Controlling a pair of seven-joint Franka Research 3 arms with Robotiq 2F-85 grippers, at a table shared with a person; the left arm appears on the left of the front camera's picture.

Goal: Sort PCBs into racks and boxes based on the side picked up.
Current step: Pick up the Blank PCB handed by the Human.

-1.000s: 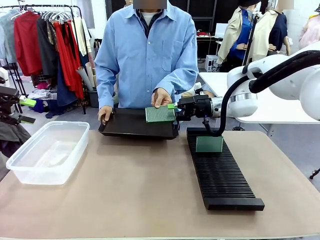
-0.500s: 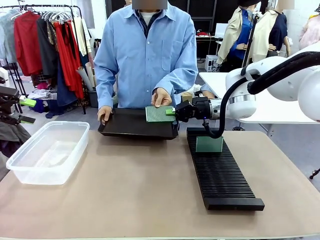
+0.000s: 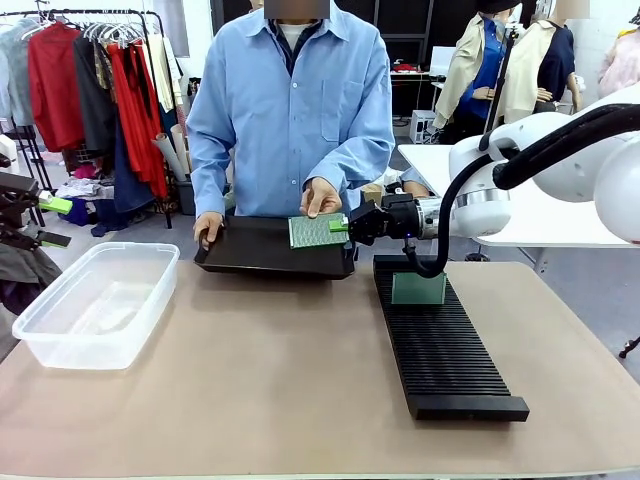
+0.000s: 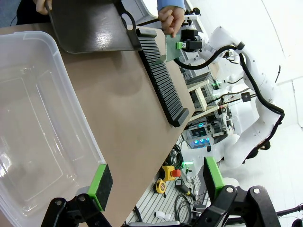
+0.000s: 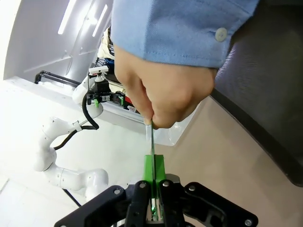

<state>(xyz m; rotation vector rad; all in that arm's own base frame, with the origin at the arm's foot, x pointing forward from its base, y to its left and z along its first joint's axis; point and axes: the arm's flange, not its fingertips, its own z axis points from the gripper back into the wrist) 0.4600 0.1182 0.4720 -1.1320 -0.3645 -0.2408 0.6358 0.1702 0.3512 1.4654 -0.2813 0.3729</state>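
Green PCB (image 3: 316, 231) edge buried in right pincer (image 3: 342, 225) (hand (image 3: 322, 196) holding too)

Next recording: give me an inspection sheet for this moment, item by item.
Surface: tan table, no spills seen.
Job's things: held PCB over the black tray; racked PCB upright in the rack; tub empty.
Clutter: nothing seen.
Grippers: right gripper shut on held PCB, person's hand also on it; left gripper open, near the tub.
Cables: black cable runs along the right arm.
Surroundings: clothes rail behind.
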